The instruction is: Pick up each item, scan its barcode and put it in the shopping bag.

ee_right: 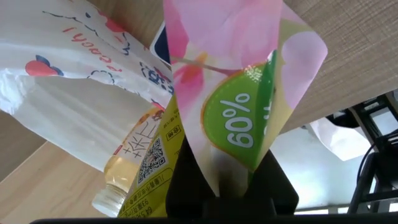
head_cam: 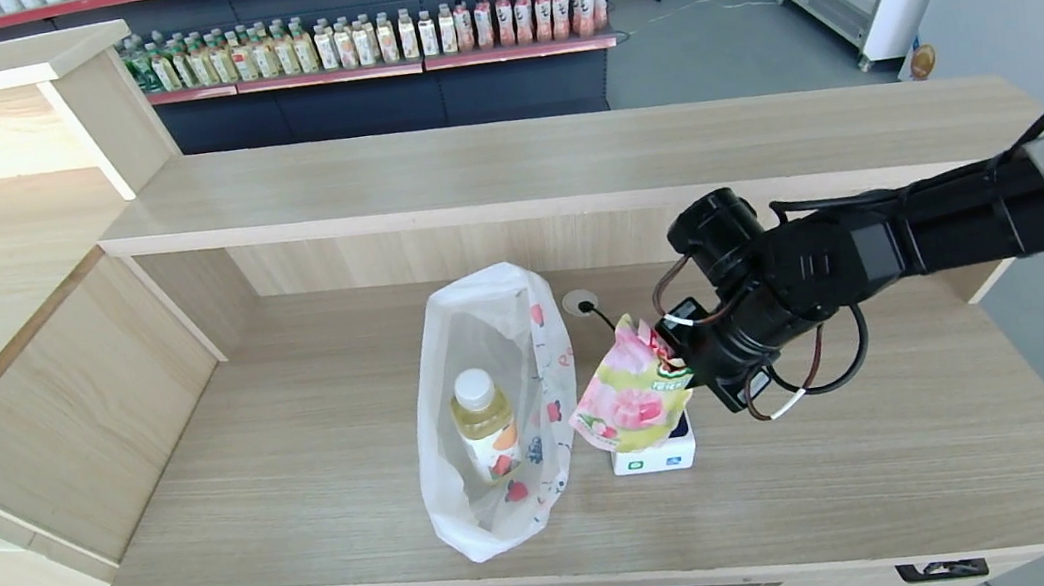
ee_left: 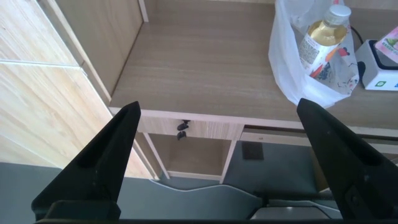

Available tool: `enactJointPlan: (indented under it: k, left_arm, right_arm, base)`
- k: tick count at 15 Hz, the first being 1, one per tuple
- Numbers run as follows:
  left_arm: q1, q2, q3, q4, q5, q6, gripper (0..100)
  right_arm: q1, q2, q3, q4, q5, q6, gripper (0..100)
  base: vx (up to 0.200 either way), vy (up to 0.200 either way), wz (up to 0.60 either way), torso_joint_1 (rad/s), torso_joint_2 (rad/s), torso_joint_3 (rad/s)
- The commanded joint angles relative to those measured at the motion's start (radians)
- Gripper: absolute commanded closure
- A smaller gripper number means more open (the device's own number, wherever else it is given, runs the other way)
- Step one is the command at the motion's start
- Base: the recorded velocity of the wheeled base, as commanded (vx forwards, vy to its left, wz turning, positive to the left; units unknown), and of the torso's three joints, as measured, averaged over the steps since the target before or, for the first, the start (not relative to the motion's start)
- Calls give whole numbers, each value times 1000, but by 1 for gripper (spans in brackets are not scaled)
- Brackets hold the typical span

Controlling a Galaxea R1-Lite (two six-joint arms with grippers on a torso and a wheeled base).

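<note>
Shop shelving stocked with drinks runs along at 12 o'clock, and nearer lies a pale wooden counter (head_cam: 302, 463) with the work at its middle. On it stands the shopping bag (head_cam: 488, 338), thin white plastic with its mouth open upward and a bottle (head_cam: 484, 424) already upright inside. Just beside the bag, at its 3 o'clock, sits a small white scanner (head_cam: 655, 457). The right gripper (head_cam: 667, 339) is clamped on one end of a pink and green pouch (head_cam: 632, 400), which hangs over the scanner and covers most of its top; whether the two touch I cannot tell. The left gripper (ee_left: 219, 106) is spread wide and holds nothing, high off the counter's near edge at about 7 o'clock from the bag. This looks like the scanning step. To do it well, the barcode face should be turned flat toward the scanner's window. Which face carries the code is not visible, so a slow roll of the wrist above the scanner seems wiser than a single pass. The pouch is soft and held by one end, so it will likely sway. The carry toward 9 o'clock should clear the limp bag rim, and the release belongs well over the mouth, beside the bottle.
</note>
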Motion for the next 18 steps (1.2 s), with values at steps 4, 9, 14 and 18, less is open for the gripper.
enactJointPlan:
  k: [4, 9, 14, 18]
  left_arm:
    - [0, 0, 0, 0, 0, 0, 0]
    - [0, 0, 0, 0, 0, 0, 0]
    - [0, 0, 0, 0, 0, 0, 0]
    - [0, 0, 0, 0, 0, -2, 0]
  right_arm:
    - [2, 43, -32, 0, 1, 11, 100]
    - [10, 34, -56, 4, 1, 14, 100]
    - [22, -12, -50, 20, -5, 20, 100]
    - [-51, -40, -30, 44, -8, 3, 100]
  base:
    - [0, 0, 0, 0, 0, 0]
    - [0, 0, 0, 0, 0, 0]
    - [0, 0, 0, 0, 0, 0]
    - [0, 0, 0, 0, 0, 0]
